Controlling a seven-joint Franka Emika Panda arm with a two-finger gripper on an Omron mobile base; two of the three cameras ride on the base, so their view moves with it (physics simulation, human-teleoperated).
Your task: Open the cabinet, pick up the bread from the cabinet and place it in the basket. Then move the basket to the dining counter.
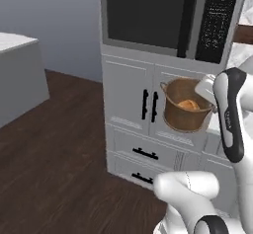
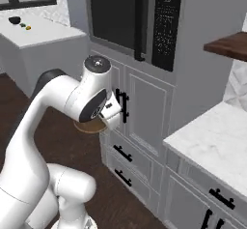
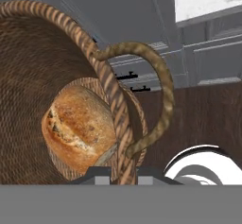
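Note:
The brown woven basket hangs in the air in front of the grey cabinet, whose two doors stand closed. The golden-brown bread lies inside the basket, and the hand view shows it resting on the woven bottom. My gripper is shut on the basket's rim, one finger inside and one outside. The thin hoop handle droops to the side. In the right base view the basket's base peeks out under my hand. The dining counter stands far off to the left.
A built-in oven sits above the cabinet, with drawers below it. A marble worktop runs to the right. On the dining counter lie a black bowl and small items. Dark wood floor lies open on the left.

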